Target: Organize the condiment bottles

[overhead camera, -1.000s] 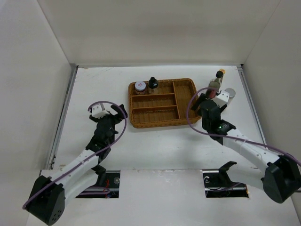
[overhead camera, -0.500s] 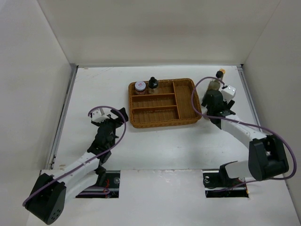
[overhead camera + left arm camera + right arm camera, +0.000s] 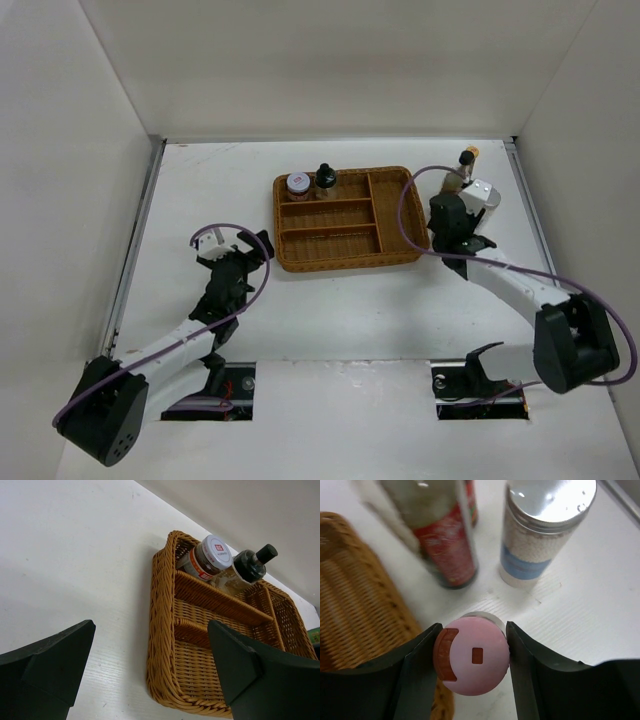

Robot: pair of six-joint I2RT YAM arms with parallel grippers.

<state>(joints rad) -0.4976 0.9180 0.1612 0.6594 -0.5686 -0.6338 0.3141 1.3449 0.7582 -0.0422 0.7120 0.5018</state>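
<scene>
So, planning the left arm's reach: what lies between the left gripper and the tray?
Only bare table separates left gripper and tray, per the left wrist view.

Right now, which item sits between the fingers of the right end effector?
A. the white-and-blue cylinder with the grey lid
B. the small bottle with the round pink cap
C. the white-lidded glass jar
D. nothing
B: in the right wrist view, the small bottle with the round pink cap sits inside the right end effector, with a black finger against each side of the cap.
</scene>
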